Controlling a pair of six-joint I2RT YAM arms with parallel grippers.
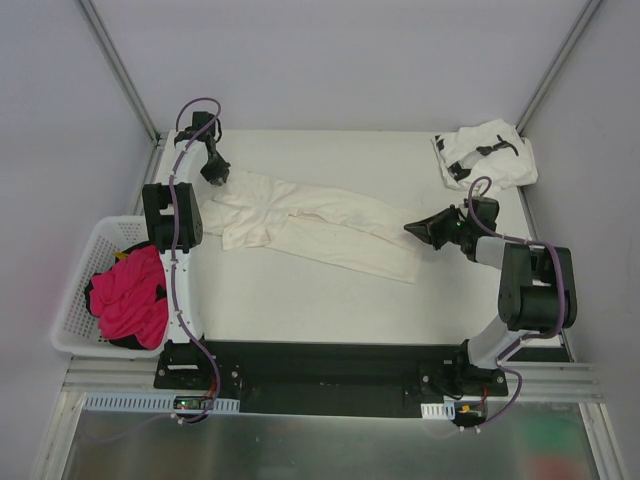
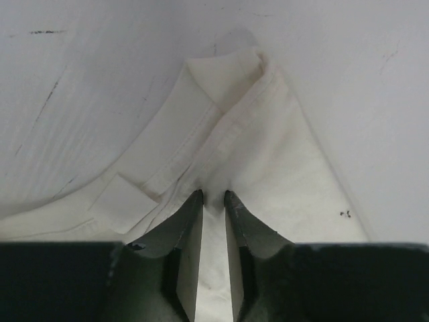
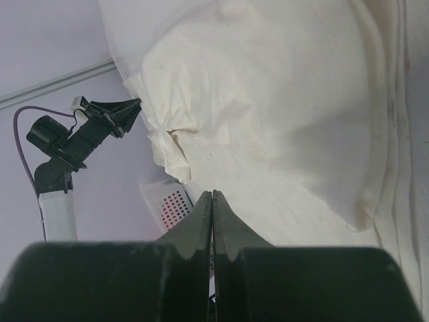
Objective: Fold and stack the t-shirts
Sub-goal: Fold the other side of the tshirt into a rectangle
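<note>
Laying out the next garment: the cream-white t-shirt (image 1: 320, 225) lies on the bench (image 1: 330, 310) as a long, twisted band running from far left to mid right, not yet flat and not yet folded. The left end effector (image 1: 217, 175) is at the band's far-left end. In the left wrist view its jaws stand narrow with a ridge of cloth between them, and wrinkles converge on the tips, so it appears to be pinching the fabric. The right end effector (image 1: 418, 230) sits just beside the band's right end, jaws pressed fully together and holding nothing. The printed t-shirt (image 1: 487, 155) lies already folded in the far right corner. A basket (image 1: 75, 275) of pink cloth (image 1: 130, 295) stands at the left. The next move probably calls for the right side to open and grip its end, then for both to spread the shirt flat.
</note>
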